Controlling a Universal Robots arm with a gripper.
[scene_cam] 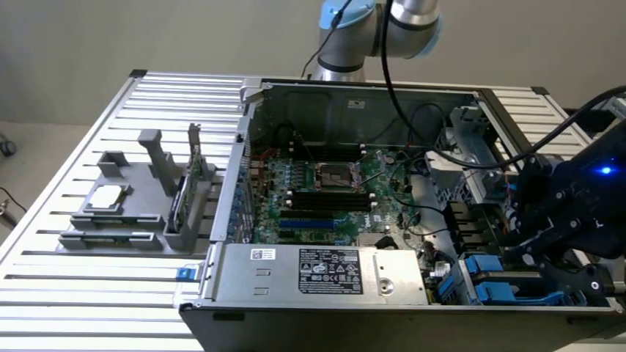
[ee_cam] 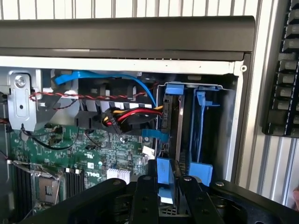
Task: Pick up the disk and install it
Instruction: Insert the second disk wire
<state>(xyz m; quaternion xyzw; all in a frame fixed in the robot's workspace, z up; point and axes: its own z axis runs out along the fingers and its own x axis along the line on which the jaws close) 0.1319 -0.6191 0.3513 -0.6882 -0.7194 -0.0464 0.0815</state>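
Pretty even soft light overall, bright slatted table (scene_cam: pixel 59 257), inside of the computer case (scene_cam: pixel 225 191) dim, gripper (ee_cam: pixel 167 186) blurry and dark up close.

Open PC case (scene_cam: pixel 391 95) sitting on a slatted metal table (scene_cam: pixel 88 286), with the green motherboard (scene_cam: pixel 323 198) and its empty CPU socket in plain sight and the grey power supply (scene_cam: pixel 323 273) along the near edge. The arm's black wrist and gripper (scene_cam: pixel 572 275) hang over the blue drive bays (scene_cam: pixel 499 282) at the case's corner on the exterior view's right. Over on the exterior view's left there's a grey holder (scene_cam: pixel 122 220) with a silver chip (scene_cam: pixel 105 195) lying in it and a thin green card (scene_cam: pixel 186 194) standing upright.
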